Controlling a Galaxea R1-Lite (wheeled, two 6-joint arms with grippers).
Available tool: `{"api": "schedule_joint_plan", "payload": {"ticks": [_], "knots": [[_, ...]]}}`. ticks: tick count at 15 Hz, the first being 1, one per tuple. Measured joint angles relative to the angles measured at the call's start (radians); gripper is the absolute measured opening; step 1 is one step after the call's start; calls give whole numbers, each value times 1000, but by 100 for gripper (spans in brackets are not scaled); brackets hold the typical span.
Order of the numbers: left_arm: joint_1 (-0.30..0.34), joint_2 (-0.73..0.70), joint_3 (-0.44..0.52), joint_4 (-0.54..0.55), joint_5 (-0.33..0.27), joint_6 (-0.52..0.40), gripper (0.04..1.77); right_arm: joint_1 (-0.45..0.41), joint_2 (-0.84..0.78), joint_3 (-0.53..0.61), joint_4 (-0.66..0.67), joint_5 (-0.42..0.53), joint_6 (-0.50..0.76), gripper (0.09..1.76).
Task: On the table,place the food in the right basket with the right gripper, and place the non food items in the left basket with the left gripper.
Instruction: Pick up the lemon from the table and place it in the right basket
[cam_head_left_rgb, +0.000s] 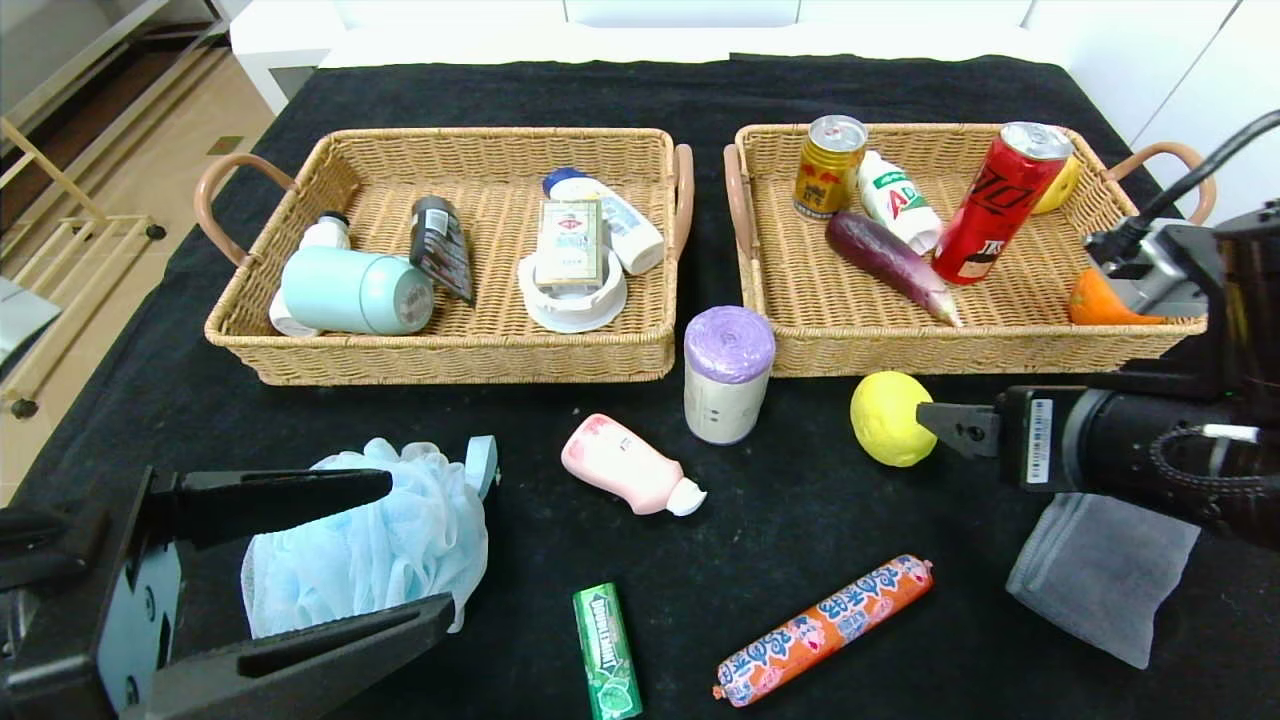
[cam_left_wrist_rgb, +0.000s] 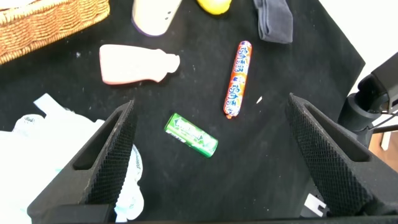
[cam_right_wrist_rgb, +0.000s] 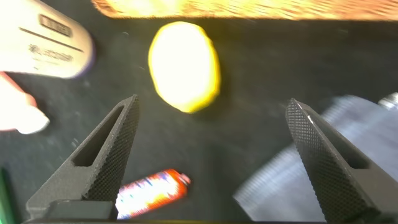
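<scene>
Two end effectors are seen over the black tabletop, both with jaws spread wide and nothing gripped. The left end effector is positioned at the near left, its left jaw above the light-blue bath pouf. The right end effector is held just beside the lemon, which lies in front of the right basket. The bag roll stands upright between the two baskets' front corners, with the pink bottle lying near it. The gum pack and sausage lie at the near edge. The grey towel lies at the near right. The left basket is placed at the far left.
</scene>
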Motion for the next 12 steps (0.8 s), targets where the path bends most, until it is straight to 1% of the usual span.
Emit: {"api": "schedule_joint_plan", "payload": {"ticks": [3,4,7,12], "knots": [[0,1,0,-3,0,3,172,16,88,-71,-2,-11,55,171],[0,1,0,-3,0,5,172,15,115,-91,-3,-31,73,171],[0,-1,0,-4,0,11,172,-11,174,-138,-4,-55,102,171],[0,-1,1,-3,0,11,172,-29,227,-160,-11,-57,114,171]]}}
